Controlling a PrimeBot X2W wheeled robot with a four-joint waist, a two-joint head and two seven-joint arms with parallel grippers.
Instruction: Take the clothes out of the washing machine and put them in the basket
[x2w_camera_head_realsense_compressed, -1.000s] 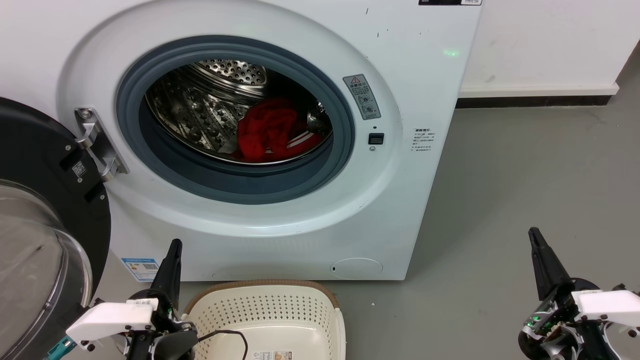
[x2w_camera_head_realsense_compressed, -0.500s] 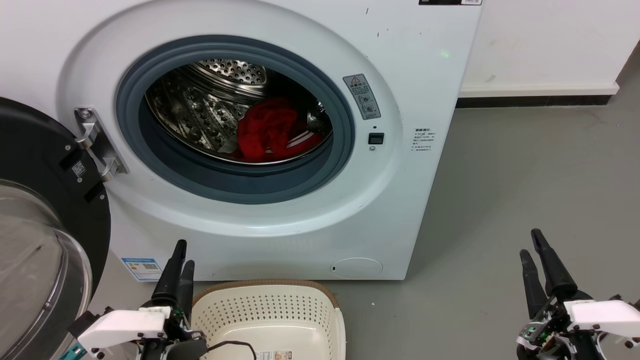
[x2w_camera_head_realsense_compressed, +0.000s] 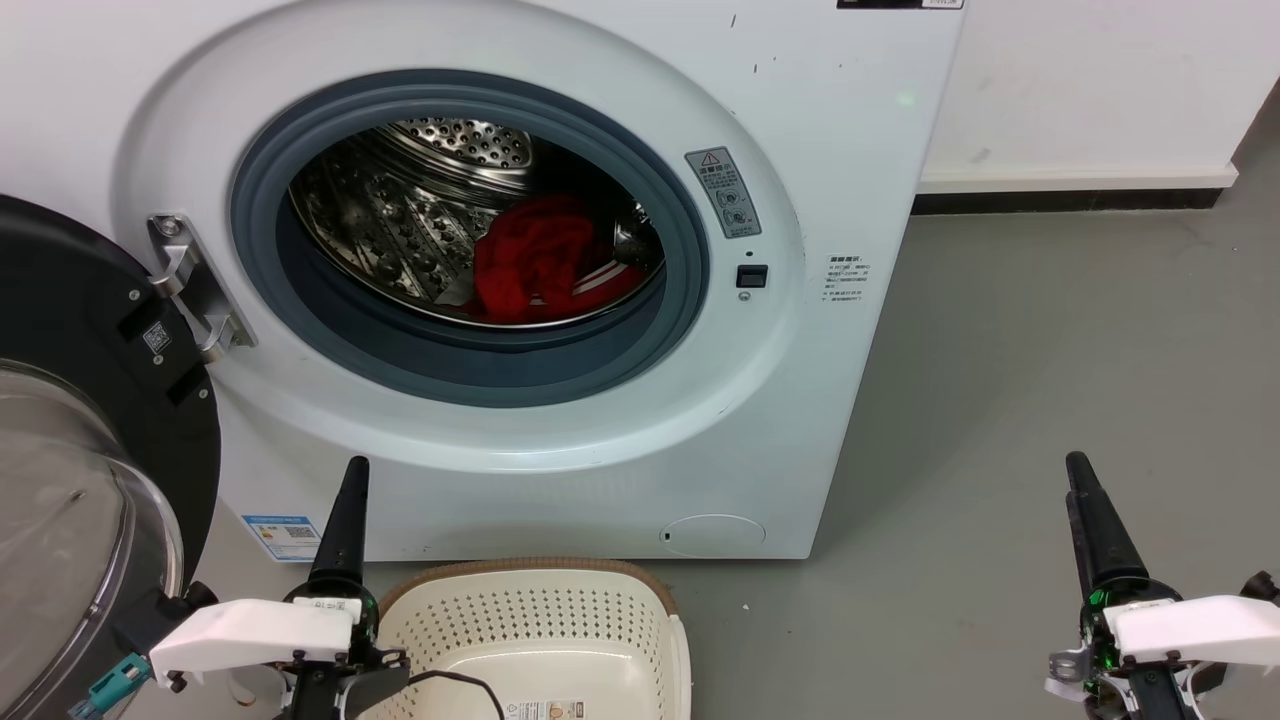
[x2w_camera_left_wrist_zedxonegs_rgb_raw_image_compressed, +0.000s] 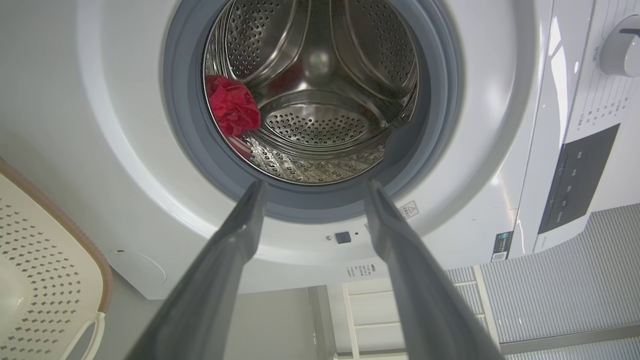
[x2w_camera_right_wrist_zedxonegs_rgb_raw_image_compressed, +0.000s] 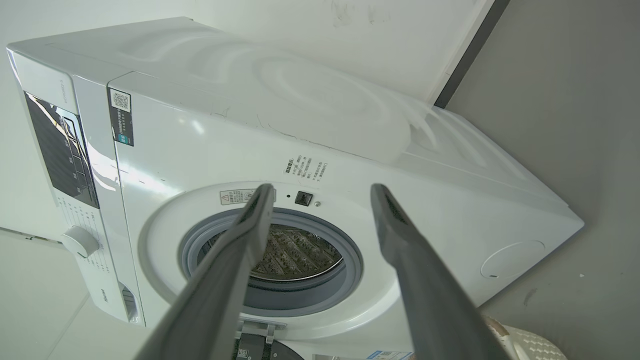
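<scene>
Plainly, the clothes (x2w_camera_head_realsense_compressed: 530, 262) lie in the washing machine (x2w_camera_head_realsense_compressed: 820, 150) drum, striped trim visible from the head view; the basket (x2w_camera_head_realsense_compressed: 520, 568) sits on the floor before its opening. Edge-on there, the left claw (x2w_camera_left_wrist_zedxonegs_rgb_raw_image_compressed: 315, 186) and right claw (x2w_camera_right_wrist_zedxonegs_rgb_raw_image_compressed: 320, 187) gape wide in the 2 wrist views, empty.

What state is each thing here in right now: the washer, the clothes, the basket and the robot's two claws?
washing machine, door swung wide open to the left.
clothes, bunched inside the drum, not yet taken out.
basket, on the floor in front of the washer, no clothes in the part that shows.
left gripper, open, holding nothing.
right gripper, open, holding nothing.
</scene>
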